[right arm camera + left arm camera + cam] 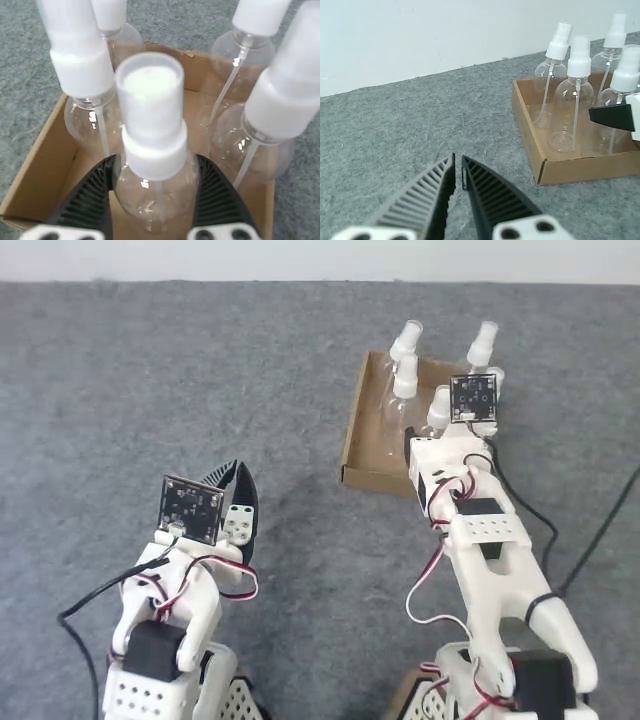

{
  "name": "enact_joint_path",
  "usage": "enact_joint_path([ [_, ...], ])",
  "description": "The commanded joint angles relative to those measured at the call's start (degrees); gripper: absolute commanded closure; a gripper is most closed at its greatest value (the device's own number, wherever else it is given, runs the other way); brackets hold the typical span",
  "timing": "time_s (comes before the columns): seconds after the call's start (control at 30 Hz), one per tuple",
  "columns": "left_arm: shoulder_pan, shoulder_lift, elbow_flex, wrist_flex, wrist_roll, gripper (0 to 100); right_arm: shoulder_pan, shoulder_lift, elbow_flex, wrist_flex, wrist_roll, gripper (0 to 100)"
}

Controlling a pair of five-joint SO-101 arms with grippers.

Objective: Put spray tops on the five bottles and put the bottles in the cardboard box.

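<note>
right gripper (156,167) clamped on capped bottle (152,115), standing inside cardboard box (30,195) among four other capped bottles (80,75). left gripper (458,172) closed, empty, well apart. judged: only release left.

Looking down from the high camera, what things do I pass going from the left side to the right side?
left gripper → cardboard box with the spray bottles inside → black cable

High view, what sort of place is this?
Probably a robot test bench: a grey felt-covered table, a plain white wall behind it, and two small wired arms by a cardboard box of spray bottles.
</note>
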Motion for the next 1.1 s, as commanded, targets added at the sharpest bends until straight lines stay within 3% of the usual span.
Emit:
enact_joint_path([
  [0.0,-0.4,0.6,-0.2,-1.4,0.0,99,-0.3,-0.6,-0.5,-0.4,-0.8,99.1],
  [0.33,-0.4,0.5,0.4,-1.7,0.0,99,-2.4,-0.6,-0.5,-0.3,-0.7,81.9],
  [0.93,-0.4,0.6,0.6,-2.6,0.0,99,-2.5,-2.9,-0.8,-0.2,-0.7,80.9],
  [1.07,-0.4,0.8,0.6,-2.6,0.0,99,-2.9,-8.2,-0.9,4.4,-0.7,80.9],
])
